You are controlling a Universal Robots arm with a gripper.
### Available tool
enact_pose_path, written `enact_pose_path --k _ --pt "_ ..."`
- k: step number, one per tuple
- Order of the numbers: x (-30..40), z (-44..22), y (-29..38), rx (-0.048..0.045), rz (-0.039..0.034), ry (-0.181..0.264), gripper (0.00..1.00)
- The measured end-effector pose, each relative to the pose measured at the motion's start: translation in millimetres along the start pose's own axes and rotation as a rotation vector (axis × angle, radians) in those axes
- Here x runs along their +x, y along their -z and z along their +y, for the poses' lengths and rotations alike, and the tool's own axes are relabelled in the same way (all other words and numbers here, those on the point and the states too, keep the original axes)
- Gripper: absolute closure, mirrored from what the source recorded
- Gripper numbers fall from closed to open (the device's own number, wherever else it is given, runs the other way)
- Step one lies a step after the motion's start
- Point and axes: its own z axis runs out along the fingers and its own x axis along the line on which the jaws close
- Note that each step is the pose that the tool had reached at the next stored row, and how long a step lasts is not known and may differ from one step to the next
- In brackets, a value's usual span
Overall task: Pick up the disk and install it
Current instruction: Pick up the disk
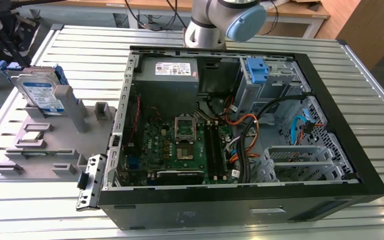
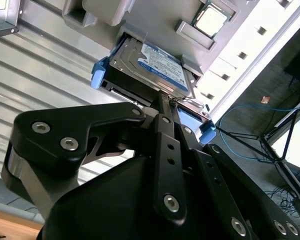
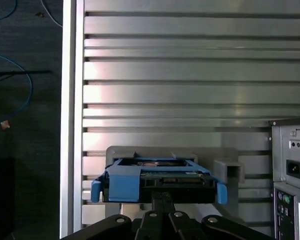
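Hanging close over the disk (image 2: 155,62) (image 3: 157,179), a flat rectangular silver hard drive with a white-and-blue label framed by a blue plastic caddy, my black metal gripper (image 2: 165,100) (image 3: 162,196) sits at its near edge in both wrist views and seems to touch it. My grip is shut or nearly so, but I cannot tell whether it is clamped on it. The disk (image 1: 42,95) stands on edge in a grey plastic holder (image 1: 72,145) on the slatted metal table (image 1: 45,210), just beside the open black computer case (image 1: 245,205), at the exterior view's left.
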Motion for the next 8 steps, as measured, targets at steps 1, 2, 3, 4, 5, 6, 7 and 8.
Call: enact_pose_path --k 1,2,3,4,5,6,7,8 --pt "0.0 0.0 0.0 -0.0003 0.0005 0.011 0.89" --pt "0.0 0.0 0.0 -0.0007 0.0010 0.021 0.89" --pt "0.0 0.0 0.0 -0.0016 0.0015 0.028 0.89" --pt "0.0 0.0 0.0 -0.0024 0.0017 0.034 0.89" --pt "0.0 0.0 0.1 -0.0032 0.0020 0.042 0.89" --pt "0.0 0.0 0.1 -0.0036 0.0025 0.051 0.89" --pt "0.0 0.0 0.1 -0.0039 0.0031 0.062 0.89" --pt "0.0 0.0 0.2 -0.0041 0.0036 0.070 0.89"
